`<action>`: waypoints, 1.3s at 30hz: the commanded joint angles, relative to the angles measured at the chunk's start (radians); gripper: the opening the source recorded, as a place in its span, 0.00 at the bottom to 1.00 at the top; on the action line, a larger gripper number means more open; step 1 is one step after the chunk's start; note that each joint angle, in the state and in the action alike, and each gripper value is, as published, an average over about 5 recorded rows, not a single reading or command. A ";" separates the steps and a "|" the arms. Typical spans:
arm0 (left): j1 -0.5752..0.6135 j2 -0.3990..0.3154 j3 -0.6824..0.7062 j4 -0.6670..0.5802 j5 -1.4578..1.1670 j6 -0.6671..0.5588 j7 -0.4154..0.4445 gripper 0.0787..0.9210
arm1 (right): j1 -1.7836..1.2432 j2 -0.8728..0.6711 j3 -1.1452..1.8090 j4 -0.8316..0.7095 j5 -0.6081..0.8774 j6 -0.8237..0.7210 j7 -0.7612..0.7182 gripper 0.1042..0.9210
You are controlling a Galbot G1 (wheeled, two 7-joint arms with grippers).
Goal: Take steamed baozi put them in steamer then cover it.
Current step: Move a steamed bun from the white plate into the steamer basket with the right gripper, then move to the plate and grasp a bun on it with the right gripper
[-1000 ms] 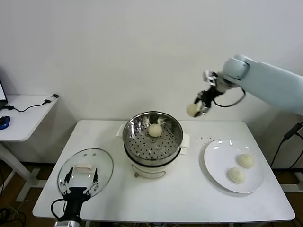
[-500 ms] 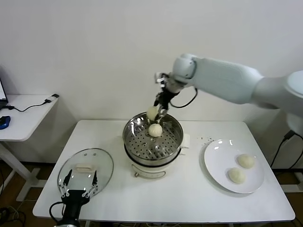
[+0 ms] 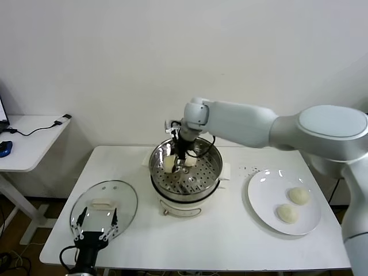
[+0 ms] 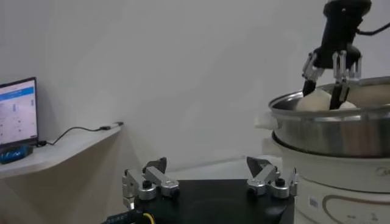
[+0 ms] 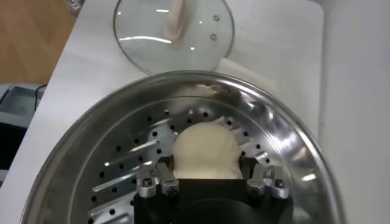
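Steamer [image 3: 185,167] stands mid-desk near the back edge, and your right gripper [image 3: 175,163] is down inside it, closed around a baozi [image 5: 204,150]. Half a second ago this bun hung above the rim. Lower until it touches the perforated floor beside the other bun, then open slowly. Cover [image 3: 104,208] lies at the front-left corner; left gripper [image 4: 209,181] waits there, fingers spread wide. Two buns remain on the plate [image 3: 261,198].

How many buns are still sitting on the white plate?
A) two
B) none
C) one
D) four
A: the plate holds two baozi, one bun and another bun, while the right end effector holds a third inside the steamer.
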 commanded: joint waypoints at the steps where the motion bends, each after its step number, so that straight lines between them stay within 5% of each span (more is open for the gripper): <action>1: -0.002 0.002 -0.001 0.007 -0.001 -0.001 0.001 0.88 | -0.047 0.026 -0.005 -0.005 -0.005 -0.007 0.017 0.71; 14: -0.003 0.003 0.004 0.008 -0.001 0.002 -0.001 0.88 | 0.053 -0.077 0.018 0.081 -0.001 -0.003 -0.013 0.88; 26: -0.010 0.002 0.012 -0.001 0.005 0.011 -0.001 0.88 | 0.323 -0.508 -0.061 0.371 -0.046 0.071 -0.140 0.88; 39: -0.009 0.002 0.014 -0.010 0.020 0.025 -0.001 0.88 | 0.070 -0.957 0.032 0.508 -0.421 0.133 -0.199 0.88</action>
